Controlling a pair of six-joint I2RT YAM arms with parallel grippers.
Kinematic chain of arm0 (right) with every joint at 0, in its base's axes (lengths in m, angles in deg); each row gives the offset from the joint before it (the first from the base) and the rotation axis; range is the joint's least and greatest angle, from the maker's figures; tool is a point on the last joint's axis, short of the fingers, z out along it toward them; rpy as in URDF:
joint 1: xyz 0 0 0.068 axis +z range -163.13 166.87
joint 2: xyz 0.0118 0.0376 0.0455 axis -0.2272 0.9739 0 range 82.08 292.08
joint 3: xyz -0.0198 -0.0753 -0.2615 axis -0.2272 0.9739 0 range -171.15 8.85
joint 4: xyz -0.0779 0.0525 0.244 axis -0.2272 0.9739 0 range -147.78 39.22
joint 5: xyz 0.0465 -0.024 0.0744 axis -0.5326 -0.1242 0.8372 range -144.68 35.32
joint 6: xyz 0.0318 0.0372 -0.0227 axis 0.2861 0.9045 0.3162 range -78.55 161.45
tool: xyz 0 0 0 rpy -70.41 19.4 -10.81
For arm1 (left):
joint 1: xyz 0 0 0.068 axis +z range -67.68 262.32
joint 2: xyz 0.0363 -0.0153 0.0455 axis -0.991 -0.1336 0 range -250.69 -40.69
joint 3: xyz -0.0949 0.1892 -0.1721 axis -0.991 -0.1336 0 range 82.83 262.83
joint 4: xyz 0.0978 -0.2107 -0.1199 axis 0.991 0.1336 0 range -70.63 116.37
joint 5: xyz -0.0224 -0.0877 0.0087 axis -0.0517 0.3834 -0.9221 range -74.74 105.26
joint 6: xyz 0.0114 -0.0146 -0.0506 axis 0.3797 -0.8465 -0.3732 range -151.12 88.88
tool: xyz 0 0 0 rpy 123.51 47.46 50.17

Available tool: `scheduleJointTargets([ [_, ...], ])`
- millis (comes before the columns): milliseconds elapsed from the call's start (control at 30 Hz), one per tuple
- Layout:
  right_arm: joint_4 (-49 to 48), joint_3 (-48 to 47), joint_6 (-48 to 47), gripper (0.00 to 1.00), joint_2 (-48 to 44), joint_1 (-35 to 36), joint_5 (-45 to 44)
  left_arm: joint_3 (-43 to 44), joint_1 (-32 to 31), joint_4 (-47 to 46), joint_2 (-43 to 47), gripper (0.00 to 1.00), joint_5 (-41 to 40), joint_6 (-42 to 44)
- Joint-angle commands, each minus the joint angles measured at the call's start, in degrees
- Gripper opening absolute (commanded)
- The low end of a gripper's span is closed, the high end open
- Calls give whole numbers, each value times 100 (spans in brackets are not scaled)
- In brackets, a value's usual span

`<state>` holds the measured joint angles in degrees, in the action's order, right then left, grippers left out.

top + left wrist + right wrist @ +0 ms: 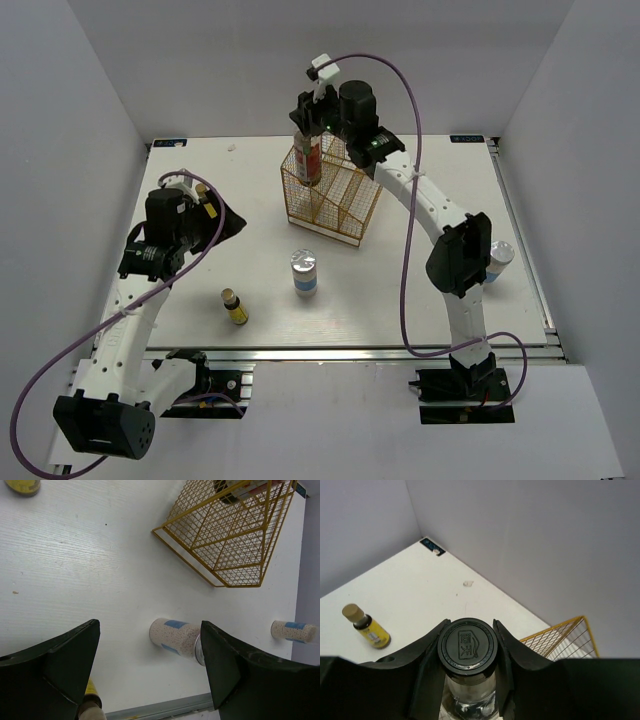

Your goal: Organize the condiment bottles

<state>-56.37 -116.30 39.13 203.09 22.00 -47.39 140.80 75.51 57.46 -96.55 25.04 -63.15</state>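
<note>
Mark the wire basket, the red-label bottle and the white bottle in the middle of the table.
wire basket [325, 212]: top external view, near side wall.
red-label bottle [310, 160]: top external view, its label.
middle white bottle [303, 261]: top external view, silver top.

The grid basket [345, 205] is yellow, the black-capped bottle [467, 650] red-labelled, the speckled white bottles [175, 636] blue-labelled.

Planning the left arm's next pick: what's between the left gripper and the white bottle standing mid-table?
Nothing: the top view shows only bare table between the left gripper and the white bottle.
</note>
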Motion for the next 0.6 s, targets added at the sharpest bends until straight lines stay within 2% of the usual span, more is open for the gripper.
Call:
scheduleJointTargets([
  [0, -1020, 33, 189, 0, -570, -68, 18, -85, 13, -29, 145, 91, -47, -22],
  [400, -1661, 1465, 435, 0, -948, -218, 123, -111, 13, 6, 233, 91, -82, -5],
  [567, -1679, 1633, 374, 0, -948, -226, 167, -111, 13, -55, 250, 92, 32, 21],
])
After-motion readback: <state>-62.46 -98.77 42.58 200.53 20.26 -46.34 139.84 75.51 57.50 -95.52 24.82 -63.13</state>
